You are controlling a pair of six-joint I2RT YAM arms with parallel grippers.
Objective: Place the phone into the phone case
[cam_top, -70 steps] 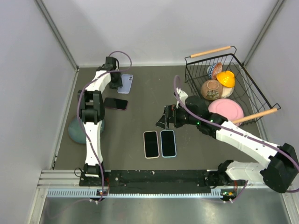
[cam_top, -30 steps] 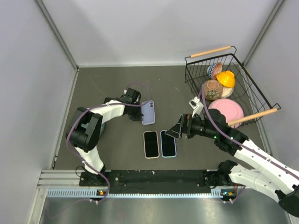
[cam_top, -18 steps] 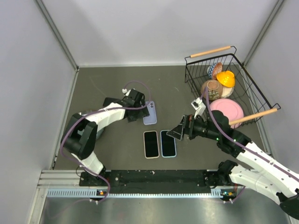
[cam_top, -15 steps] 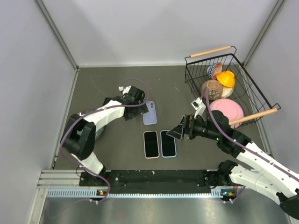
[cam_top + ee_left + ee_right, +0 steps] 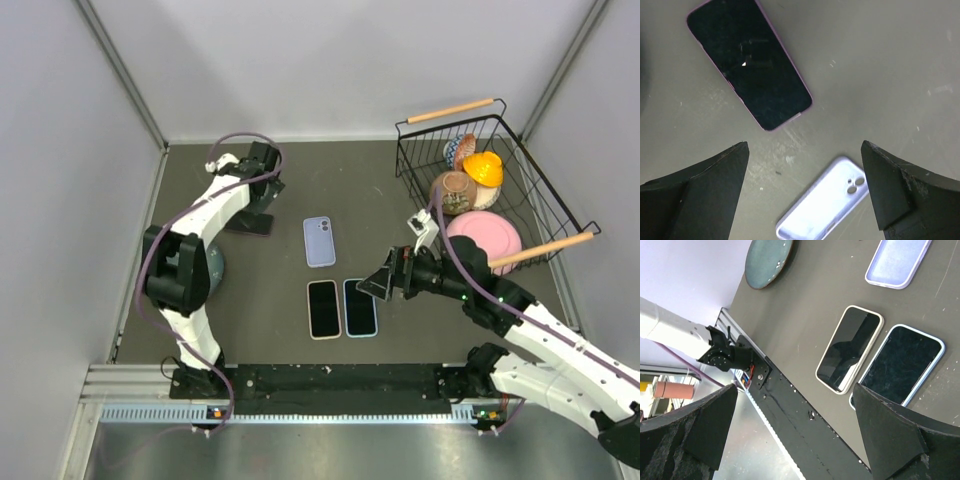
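Lilac phone case [image 5: 319, 241] near pink-rimmed phone [image 5: 749, 62], not touching. L gripper [image 5: 805, 145] above both, spread wide, empty. R gripper [image 5: 795, 387] same.

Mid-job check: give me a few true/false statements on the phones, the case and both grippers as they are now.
1. The left gripper is open and empty. True.
2. The purple-edged phone sits inside the lavender case. False: they lie apart on the table.
3. The white-cased phone and the blue-cased phone lie side by side. True.
4. The right gripper is shut on a phone. False: it is open and holds nothing.
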